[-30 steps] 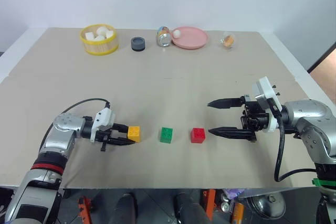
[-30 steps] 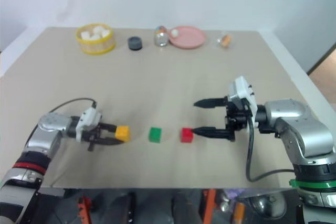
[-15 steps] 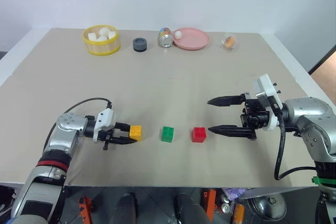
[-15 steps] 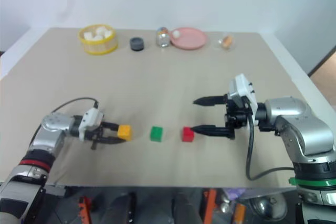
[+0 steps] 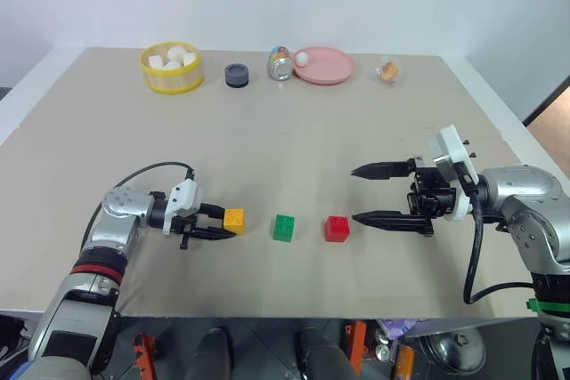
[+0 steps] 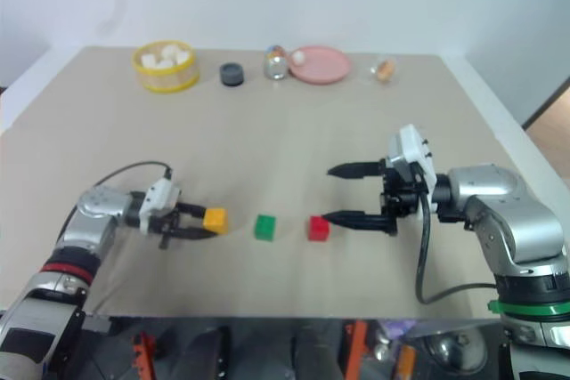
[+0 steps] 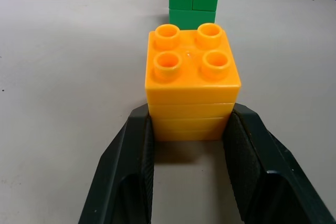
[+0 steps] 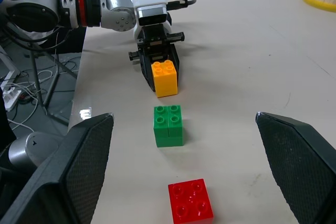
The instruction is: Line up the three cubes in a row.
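Cubes sit in a loose row near the front edge of the worktop (image 5: 294, 144). The yellow-orange cube (image 5: 233, 218) is clamped between the two black fingers of the left gripper (image 5: 224, 223), low on its side walls, studs up, resting on the surface. Just beyond it along the row stands the green cube (image 5: 283, 227), apart from it, and further right the red cube (image 5: 337, 228), also apart. The red one sits slightly askew to the green one in the right wrist view. The right gripper (image 5: 354, 194) hovers to the right of the red cube with its fingers spread wide and nothing between them; its lower finger tip is near that cube but not touching.

The worktop is a plain beige sheet with a white border at its sides, set against a pale wall. Along the back edge stand a yellow basket (image 5: 171, 68) of white lumps, a dark grey puck (image 5: 237, 75), a tipped shiny can (image 5: 280, 63) and a pink plate (image 5: 324, 66) holding a small white ball. A small orange-and-clear object (image 5: 388, 70) further right is too small to make out. Cables and stands show past the worktop's edge in the right wrist view.
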Controlling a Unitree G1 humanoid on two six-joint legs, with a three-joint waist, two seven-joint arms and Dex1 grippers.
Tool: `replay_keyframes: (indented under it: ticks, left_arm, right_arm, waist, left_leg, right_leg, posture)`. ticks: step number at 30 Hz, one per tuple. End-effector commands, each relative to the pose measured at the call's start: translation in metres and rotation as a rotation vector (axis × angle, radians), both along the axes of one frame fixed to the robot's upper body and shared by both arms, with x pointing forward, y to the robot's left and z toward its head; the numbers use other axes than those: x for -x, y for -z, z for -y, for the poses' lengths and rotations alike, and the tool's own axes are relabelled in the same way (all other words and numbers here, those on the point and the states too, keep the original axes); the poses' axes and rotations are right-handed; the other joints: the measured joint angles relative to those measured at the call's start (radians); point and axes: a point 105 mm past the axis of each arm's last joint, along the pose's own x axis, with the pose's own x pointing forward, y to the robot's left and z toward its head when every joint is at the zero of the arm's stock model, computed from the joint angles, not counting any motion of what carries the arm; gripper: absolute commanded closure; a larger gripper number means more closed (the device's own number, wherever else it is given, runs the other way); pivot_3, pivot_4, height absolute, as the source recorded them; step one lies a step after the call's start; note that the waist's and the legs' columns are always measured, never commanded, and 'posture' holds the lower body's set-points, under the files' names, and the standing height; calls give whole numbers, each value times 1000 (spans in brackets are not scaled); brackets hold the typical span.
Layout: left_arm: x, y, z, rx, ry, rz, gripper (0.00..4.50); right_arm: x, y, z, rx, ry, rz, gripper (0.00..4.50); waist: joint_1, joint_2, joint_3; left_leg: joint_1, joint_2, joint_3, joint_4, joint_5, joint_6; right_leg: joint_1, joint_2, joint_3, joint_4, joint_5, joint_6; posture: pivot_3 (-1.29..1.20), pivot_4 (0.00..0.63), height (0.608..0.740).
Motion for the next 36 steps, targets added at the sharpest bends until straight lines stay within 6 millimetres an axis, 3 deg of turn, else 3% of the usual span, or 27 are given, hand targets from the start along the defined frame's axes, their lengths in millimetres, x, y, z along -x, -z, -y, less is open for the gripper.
replay_keyframes:
  ticks: [1, 14, 16, 19, 20, 22, 31, 36]
  left_arm:
    - [1, -4, -7, -13, 2, 21, 3215]
    - [4, 0, -17, -45, -9, 19, 3215]
    - [3, 0, -15, -45, -7, 13, 2154]
    - [5, 1, -13, -44, 4, -2, 1129]
    - [4, 0, -12, -39, 1, 2, 1016]
    - [4, -1, -11, -31, 0, 0, 130]
    - [10, -15, -11, 9, -22, -19, 57]
    - [17, -18, -34, -42, -67, -25, 57]
  right_arm:
    - [-1, -11, 0, -11, -6, 47, 0]
    - [-4, -13, -1, -10, -14, 50, 0]
    - [-4, -14, -1, -11, -13, 53, 0]
    - [-5, -14, -1, -11, -11, 54, 0]
    - [-5, -14, -1, -11, -10, 54, 0]
    - [-5, -14, 0, -10, -8, 55, 0]
    - [-6, -16, 0, -10, -9, 55, 0]
    - [-8, -18, -1, -13, -15, 58, 0]
  waist:
    - [0, 0, 0]
    - [-3, 0, 0]
    - [-3, 0, 0]
    - [-3, 0, 0]
    - [-3, 0, 0]
    - [-3, 0, 0]
    - [-2, 0, 0]
    - [-5, 0, 0]
  left_leg:
    - [0, 0, 0, 0, 0, 0]
    - [0, 2, 0, 0, 0, 0]
    - [0, 2, 1, 0, 0, 0]
    - [0, 2, 1, 0, 0, 0]
    - [0, 2, 1, 0, 0, 0]
    - [0, 2, 1, -1, 0, 0]
    - [0, 2, 1, -1, 0, 0]
    - [1, 2, 1, -1, 0, 0]
  right_leg:
    - [0, 0, 0, 0, 0, 0]
    - [-1, 1, 0, 1, 0, -1]
    - [-1, 1, 0, 1, 0, -1]
    - [-1, 1, 0, 1, 0, -1]
    - [-1, 1, 0, 1, 0, -1]
    - [-1, 1, 0, 1, -1, -1]
    - [-1, 1, 0, 1, -1, -1]
    - [-1, 1, 0, 1, 0, -2]
  posture:
    - [0, 150, 740]
    - [0, 150, 740]
    - [0, 150, 740]
    - [0, 150, 740]
    - [0, 150, 740]
    - [0, 150, 740]
    - [0, 150, 740]
    - [0, 150, 740]
